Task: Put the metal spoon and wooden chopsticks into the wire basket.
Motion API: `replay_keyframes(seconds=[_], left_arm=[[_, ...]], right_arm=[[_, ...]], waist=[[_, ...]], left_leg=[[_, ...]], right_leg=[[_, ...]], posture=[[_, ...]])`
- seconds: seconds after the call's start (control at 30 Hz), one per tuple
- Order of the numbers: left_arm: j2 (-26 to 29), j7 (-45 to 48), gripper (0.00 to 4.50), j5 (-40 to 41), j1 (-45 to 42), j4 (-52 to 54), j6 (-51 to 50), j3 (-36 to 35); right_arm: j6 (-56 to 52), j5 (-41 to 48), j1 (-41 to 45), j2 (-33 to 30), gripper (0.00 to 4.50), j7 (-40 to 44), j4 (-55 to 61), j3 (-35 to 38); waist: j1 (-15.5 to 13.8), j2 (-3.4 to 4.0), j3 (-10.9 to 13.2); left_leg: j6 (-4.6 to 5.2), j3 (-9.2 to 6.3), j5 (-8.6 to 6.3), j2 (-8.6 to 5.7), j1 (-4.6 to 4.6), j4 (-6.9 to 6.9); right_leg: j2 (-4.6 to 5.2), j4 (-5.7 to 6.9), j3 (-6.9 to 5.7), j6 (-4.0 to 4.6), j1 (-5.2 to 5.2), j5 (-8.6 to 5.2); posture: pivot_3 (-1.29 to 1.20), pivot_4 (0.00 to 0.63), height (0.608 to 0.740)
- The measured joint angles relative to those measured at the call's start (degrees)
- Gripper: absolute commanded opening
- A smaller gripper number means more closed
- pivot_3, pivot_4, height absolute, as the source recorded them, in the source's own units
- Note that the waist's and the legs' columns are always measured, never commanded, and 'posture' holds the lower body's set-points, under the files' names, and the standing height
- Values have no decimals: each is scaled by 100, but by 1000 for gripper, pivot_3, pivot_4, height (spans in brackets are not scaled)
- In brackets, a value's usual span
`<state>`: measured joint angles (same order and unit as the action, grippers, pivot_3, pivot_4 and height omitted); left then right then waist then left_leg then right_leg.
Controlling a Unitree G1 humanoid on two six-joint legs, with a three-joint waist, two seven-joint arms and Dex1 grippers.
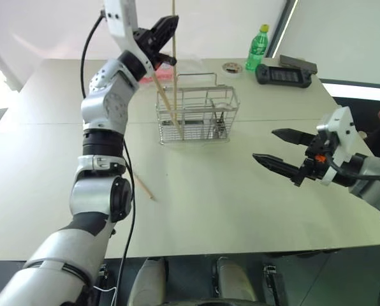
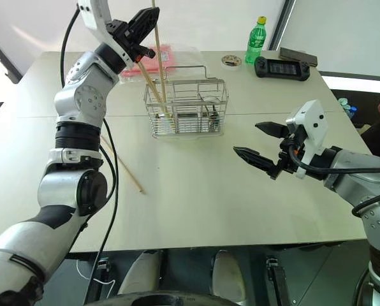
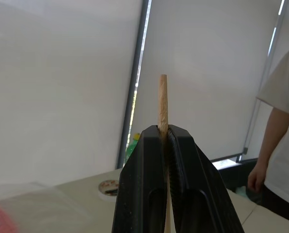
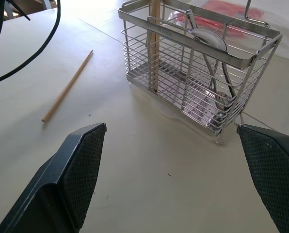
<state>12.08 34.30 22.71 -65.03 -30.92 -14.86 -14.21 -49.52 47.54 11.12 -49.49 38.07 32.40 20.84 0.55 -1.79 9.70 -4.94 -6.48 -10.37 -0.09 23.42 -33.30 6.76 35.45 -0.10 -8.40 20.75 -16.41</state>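
The wire basket [image 1: 197, 113] stands on the table [image 1: 241, 204], metal spoon [image 4: 210, 39] inside. Left gripper [image 1: 163, 39], jaws pinched on an upright wooden chopstick [image 1: 174, 70], hangs above it; right gripper [image 1: 280, 152] gapes wide nearby. Another chopstick [image 4: 67, 86] lies loose on the table.

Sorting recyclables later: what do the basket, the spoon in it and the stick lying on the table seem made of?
Wire basket: shiny silver metal wire, probably steel. Metal spoon: polished metal; its bowl gleams. Chopstick on the table: pale matte tan, seemingly bare wood.
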Motion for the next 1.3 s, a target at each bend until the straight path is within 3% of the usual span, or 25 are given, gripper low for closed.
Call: replay_keyframes(seconds=[0.07, 0.27, 0.43, 0.53, 0.63, 0.77, 0.9, 1.0, 1.13, 1.3], left_arm=[[-58, -52, 1457, 57, 222, 184, -115, 6], [-120, -277, 4490, 286, 416, 612, -420, -24], [171, -373, 4490, 590, 447, 1169, -876, -96], [677, -321, 4490, 786, 525, 1558, -1345, -126], [1782, 234, 4490, 933, 699, 1986, -1865, -128], [3341, 1873, 4490, 989, 999, 2219, -2014, 224], [4209, 3563, 4490, 788, 1267, 2226, -1848, 924], [4368, 4513, 4490, 520, 1502, 2274, -1421, 1500], [4385, 5480, 4490, -136, 1984, 2373, -44, 2224], [4129, 5790, 4490, -585, 2085, 2153, 1428, 2853]], right_arm=[[-7, 7, 71, 0, 4500, -11, -14, -8], [-8, 12, 176, 0, 4500, -8, -79, -24], [-9, 6, 251, -4, 4500, 16, -130, -53], [-9, -2, 289, -3, 4500, 27, -188, -145], [-9, -4, 318, -3, 4500, 33, -259, -192], [-3, -18, 332, -3, 4500, 85, -339, -237], [35, -92, 376, 2, 4500, 136, -467, -313], [62, -129, 425, 29, 4500, 139, -532, -404], [76, -128, 424, 97, 4500, 122, -531, -417], [57, -115, 390, 97, 4500, 62, -491, -397]], waist=[[1, 0, 0], [4, -1, 0], [22, 1, 0], [38, 2, 1], [69, 6, 2], [31, 8, 2], [-60, 11, 4], [-92, 12, 5], [-91, 24, 9], [-101, 23, 9]], left_leg=[[0, 0, 0, 0, 0, -2], [0, 0, 0, 0, 2, 0], [0, 0, 0, 0, 0, 1], [0, 0, 0, 0, -1, 2], [0, 1, 0, 1, -1, 9], [-1, 2, -1, 1, 1, 13], [-3, 6, -2, 1, 2, 8], [-3, 7, -2, 2, 11, 8], [-1, 12, -1, 3, 18, 19], [2, 12, 0, 5, 33, 16]], right_leg=[[0, -1, 0, 0, -1, 0], [0, -6, 0, 0, 0, 1], [0, -5, 0, 0, 0, 1], [-1, -4, 1, 0, 2, 1], [-1, -1, 3, 1, 9, 0], [-1, -11, 2, 5, 7, -1], [3, -35, 1, 44, -2, -9], [4, -37, 2, 48, 7, -9], [4, -34, 6, 50, 22, -10], [1, -28, 6, 47, 35, -9]], posture=[[0, 150, 721], [0, 150, 721], [0, 150, 721], [0, 150, 721], [0, 150, 721], [0, 150, 721], [0, 150, 721], [0, 150, 721], [0, 150, 721], [0, 150, 721]])
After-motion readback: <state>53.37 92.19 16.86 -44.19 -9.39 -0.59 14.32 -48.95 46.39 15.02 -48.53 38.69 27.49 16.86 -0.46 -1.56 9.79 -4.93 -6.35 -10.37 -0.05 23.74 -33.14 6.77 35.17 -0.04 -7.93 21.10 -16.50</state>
